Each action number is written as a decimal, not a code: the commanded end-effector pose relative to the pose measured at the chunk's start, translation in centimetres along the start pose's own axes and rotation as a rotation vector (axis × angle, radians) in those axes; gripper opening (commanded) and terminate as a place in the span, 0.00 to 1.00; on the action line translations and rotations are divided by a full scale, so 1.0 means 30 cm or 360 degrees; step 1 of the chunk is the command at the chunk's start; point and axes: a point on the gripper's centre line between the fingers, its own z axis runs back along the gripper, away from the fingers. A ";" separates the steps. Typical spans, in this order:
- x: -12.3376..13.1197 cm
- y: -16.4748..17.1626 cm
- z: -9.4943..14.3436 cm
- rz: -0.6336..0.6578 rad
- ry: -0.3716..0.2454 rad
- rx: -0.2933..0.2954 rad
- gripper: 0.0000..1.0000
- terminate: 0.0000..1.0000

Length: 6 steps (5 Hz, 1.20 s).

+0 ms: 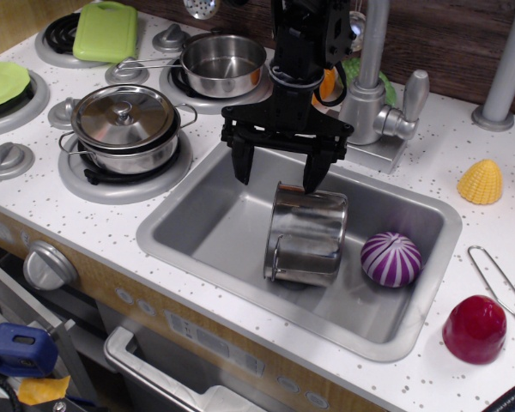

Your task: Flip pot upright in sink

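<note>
While the arm reaches down from above, the scene sorts by size as follows.
Surface: the white speckled surface (463, 172) carries the stove burners at the left and the basin in the middle.
Sink: the grey sink (206, 236) is set into that surface, its faucet (369, 86) rising at the back rim.
Lidded pot: a wider steel pot with a knob (124, 124) sits on the near burner, well apart from the basin.
Pot: the pot (306, 236) stands inside the sink, right of centre, tilted, its loop handle facing the front.
Claw: the black claw (279, 176) is spread wide and holding nothing, right finger just above the pot's top edge; contact unclear.
Purple ball: a purple-and-white striped ball (391, 258) lies in the sink just beside the pot.
</note>
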 end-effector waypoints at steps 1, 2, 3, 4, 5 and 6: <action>0.000 0.000 0.000 0.0000 0.0000 0.0000 1.00 0.00; 0.000 0.035 -0.020 0.0015 -0.0087 -0.0059 1.00 0.00; -0.008 0.041 -0.027 0.0063 -0.0142 -0.0123 1.00 0.00; -0.012 0.054 -0.039 0.0103 -0.0199 -0.0249 1.00 0.00; 0.000 0.082 -0.052 0.0141 -0.0201 -0.0492 1.00 0.00; 0.006 0.091 -0.050 0.0214 -0.0153 -0.0690 1.00 0.00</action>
